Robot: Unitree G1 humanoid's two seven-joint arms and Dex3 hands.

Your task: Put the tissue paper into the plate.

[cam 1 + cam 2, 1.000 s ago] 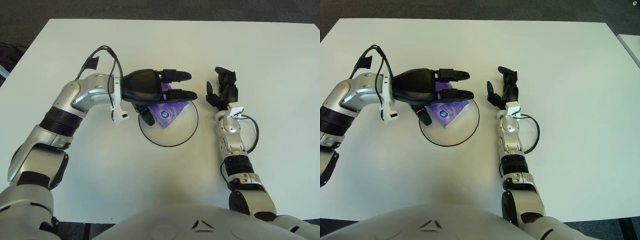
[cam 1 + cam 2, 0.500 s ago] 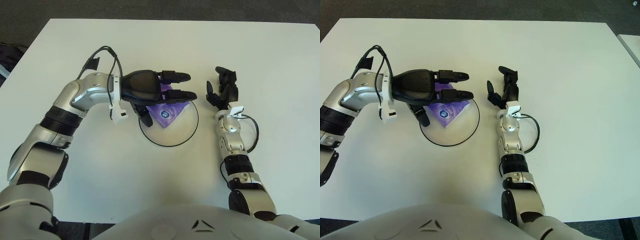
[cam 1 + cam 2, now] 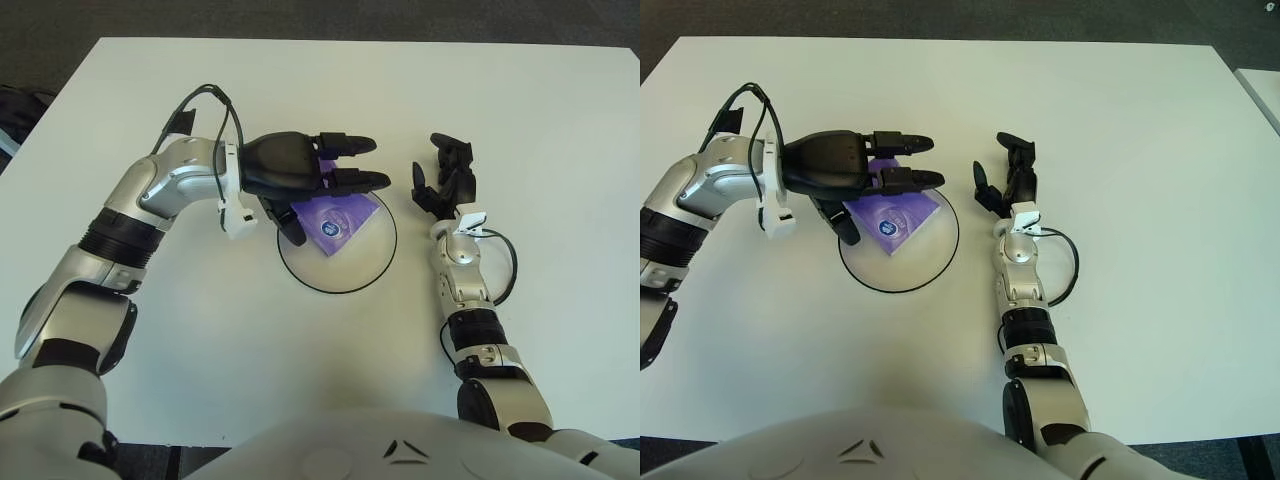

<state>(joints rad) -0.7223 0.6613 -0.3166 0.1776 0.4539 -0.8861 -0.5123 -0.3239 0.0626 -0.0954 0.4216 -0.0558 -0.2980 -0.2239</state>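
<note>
— Since the tissue paper (image 3: pixel 338 221) lies flat inside the plate (image 3: pixel 352 284), why is the left hand (image 3: pixel 318 185) placed over it?

— My judgement: placement is done and the hand is at the release stage. The hand sits above the plate's far-left rim, its fingers (image 3: pixel 345 144) extended and apart, nothing held between them. The thumb points down at the plate's left edge, beside the packet, not gripping it.

— Describe the item.

— It is a purple packet, roughly square, with a round blue-and-white mark near its near corner. It rests in the far half of the plate, one corner partly hidden under the fingers. The plate reads as a white disc with a thin dark rim, on the white bench (image 3: pixel 250 340).

— And the right hand (image 3: pixel 445 180)?

— Idle, showing just right of the plate, fingers loosely spread, holding nothing.
</note>
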